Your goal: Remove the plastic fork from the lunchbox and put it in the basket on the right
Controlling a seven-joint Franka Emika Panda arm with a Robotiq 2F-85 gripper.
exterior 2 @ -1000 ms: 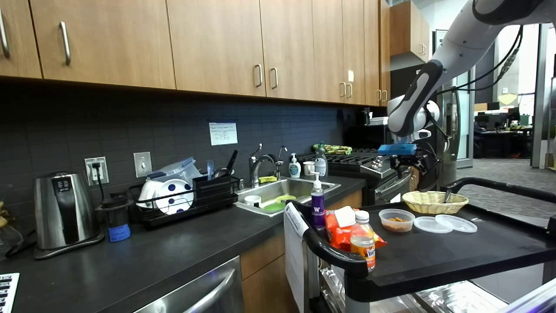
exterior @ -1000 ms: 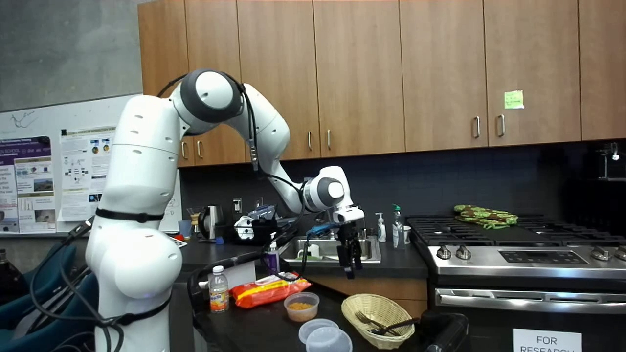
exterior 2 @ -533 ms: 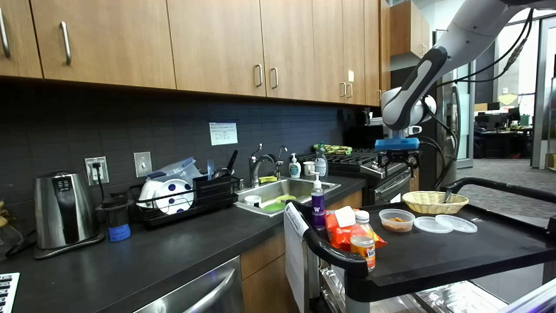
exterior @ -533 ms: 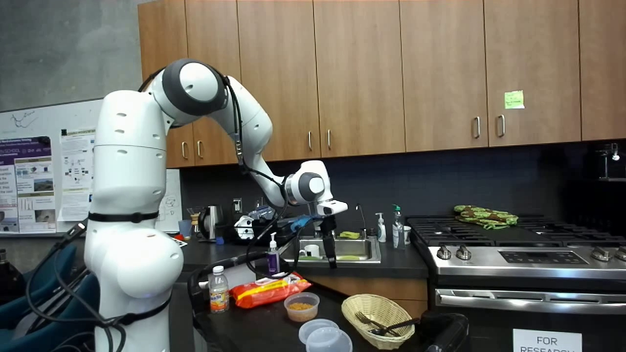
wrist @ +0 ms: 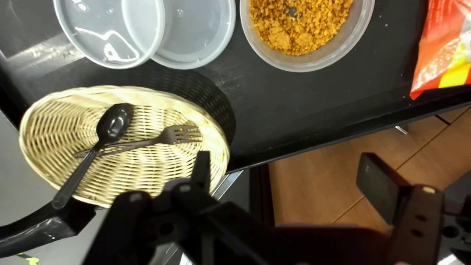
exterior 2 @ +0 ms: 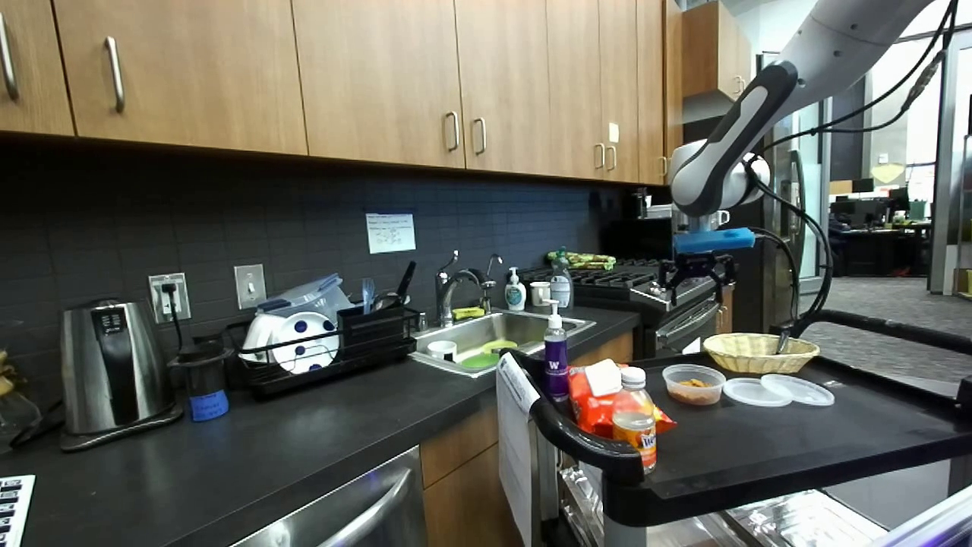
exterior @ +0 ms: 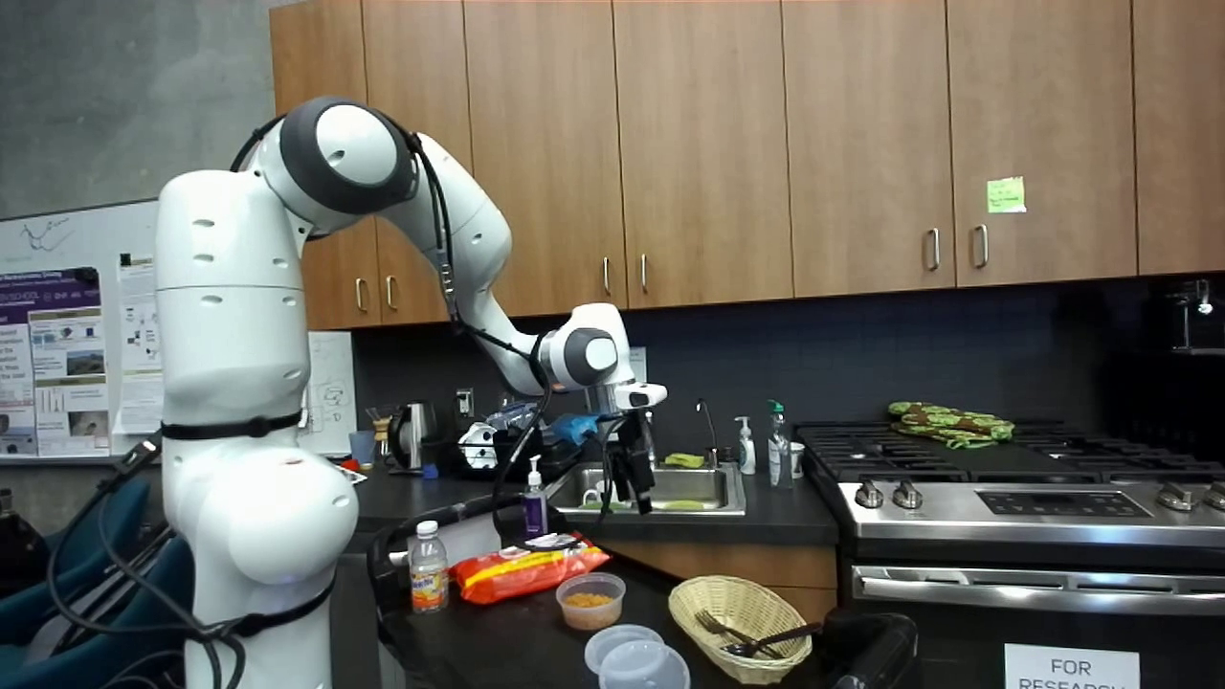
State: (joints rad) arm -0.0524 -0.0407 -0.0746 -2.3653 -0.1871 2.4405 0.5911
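Observation:
The tan wicker basket (wrist: 147,180) sits on the black cart, and it shows in both exterior views (exterior: 724,595) (exterior 2: 748,358). A dark plastic fork (wrist: 167,137) lies inside it, partly under a black spoon (wrist: 114,123) whose handle rests over the rim. The round clear container (wrist: 301,63), with orange crumbs and no fork visible in it, stands beside the basket, also in an exterior view (exterior: 589,617). My gripper (wrist: 290,176) is open and empty, high above the cart's edge. One finger overlaps the basket in the wrist view. It also shows in both exterior views (exterior: 632,483) (exterior 2: 695,285).
Two clear lids (wrist: 106,40) lie beside the basket and container. A red snack bag (exterior: 531,569), a juice bottle (exterior: 429,574) and a purple pump bottle (exterior: 535,507) stand at the cart's end. The cart's black handle (wrist: 40,228) is beside the basket. A sink counter and stove lie behind.
The arm has drawn back and turned its wrist; the gripper has moved left in an exterior view, away from the basket. The basket, fork, spoon and container have not moved.

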